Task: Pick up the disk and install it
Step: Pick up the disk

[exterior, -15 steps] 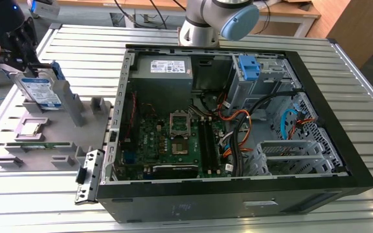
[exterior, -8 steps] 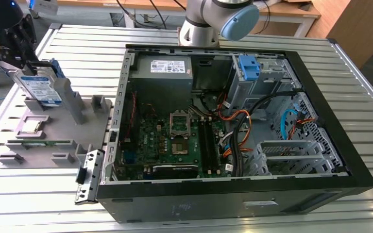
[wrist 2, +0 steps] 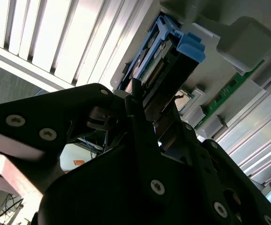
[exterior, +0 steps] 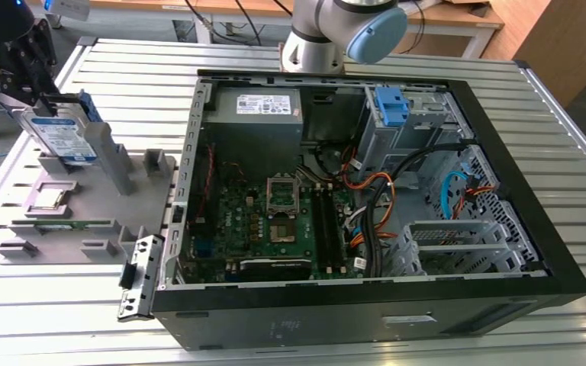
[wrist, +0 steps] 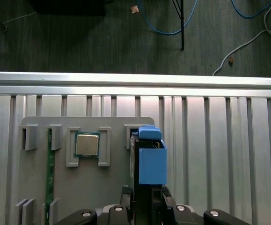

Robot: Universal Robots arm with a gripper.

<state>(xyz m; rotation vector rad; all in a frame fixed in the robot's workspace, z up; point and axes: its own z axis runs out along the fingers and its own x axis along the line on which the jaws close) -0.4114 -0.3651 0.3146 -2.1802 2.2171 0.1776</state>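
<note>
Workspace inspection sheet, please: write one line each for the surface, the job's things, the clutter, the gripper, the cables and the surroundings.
Surface: ribbed metal table with a grey tray on it.
Job's things: disk standing on edge in the tray; open computer case beside the tray.
Clutter: processor chip and memory stick in the tray.
Gripper: at the disk's upper end.
Cables: orange, black and blue wires inside the case; loose cables on the floor.
Surroundings: dark floor, wooden furniture.
</note>
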